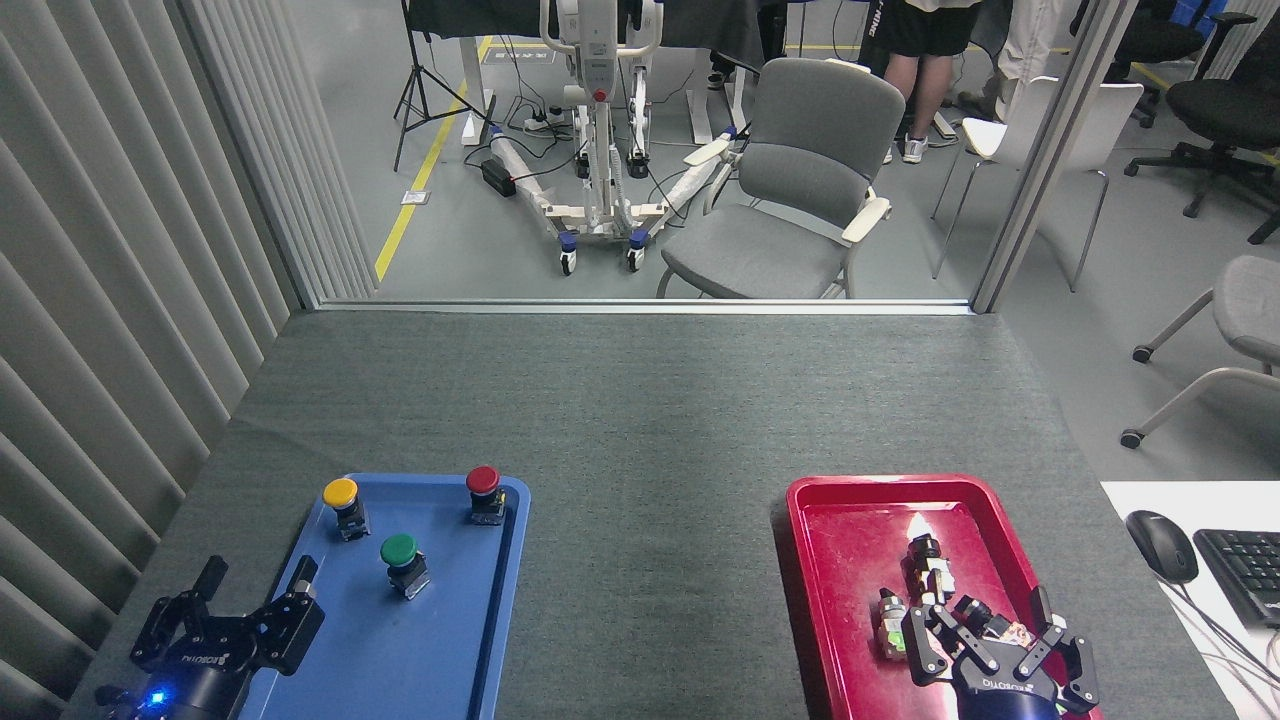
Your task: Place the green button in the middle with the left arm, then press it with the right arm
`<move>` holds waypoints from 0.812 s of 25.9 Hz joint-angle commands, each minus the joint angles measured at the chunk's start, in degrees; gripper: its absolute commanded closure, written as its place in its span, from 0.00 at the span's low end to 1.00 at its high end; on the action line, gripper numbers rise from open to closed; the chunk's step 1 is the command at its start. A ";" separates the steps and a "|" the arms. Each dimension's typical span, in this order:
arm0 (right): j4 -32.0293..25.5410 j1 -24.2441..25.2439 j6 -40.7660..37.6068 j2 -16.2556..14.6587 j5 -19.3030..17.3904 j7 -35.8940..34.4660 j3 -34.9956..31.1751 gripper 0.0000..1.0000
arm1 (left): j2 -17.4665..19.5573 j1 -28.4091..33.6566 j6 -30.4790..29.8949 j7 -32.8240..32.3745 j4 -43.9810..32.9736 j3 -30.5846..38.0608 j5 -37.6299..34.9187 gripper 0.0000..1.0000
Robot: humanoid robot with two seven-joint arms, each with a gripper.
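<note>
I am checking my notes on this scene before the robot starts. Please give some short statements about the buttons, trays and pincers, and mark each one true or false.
1. The green button stands in the blue tray. True.
2. The left pincer is shut on the green button. False: it is open, apart from the button, at the tray's left edge.
3. The red button is in the red tray. False: it is in the blue tray.
4. The yellow button is farther from the robot than the green one. True.
5. The right pincer is open over the red tray. True.
</note>
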 commanded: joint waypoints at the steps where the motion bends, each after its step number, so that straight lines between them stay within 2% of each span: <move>1: -0.07 -0.36 -0.22 0.01 0.44 1.19 0.09 0.00 | 0.07 0.09 0.00 0.42 0.03 0.00 0.09 0.00; 8: -0.24 -0.10 -8.74 -1.13 -0.09 2.60 -0.62 0.00 | -0.28 0.97 1.76 0.25 -4.36 1.23 0.18 0.00; 21: -0.33 -0.10 -8.74 -2.01 -0.35 3.48 -0.53 0.00 | -0.28 1.40 1.67 0.95 -4.18 1.06 -0.17 0.00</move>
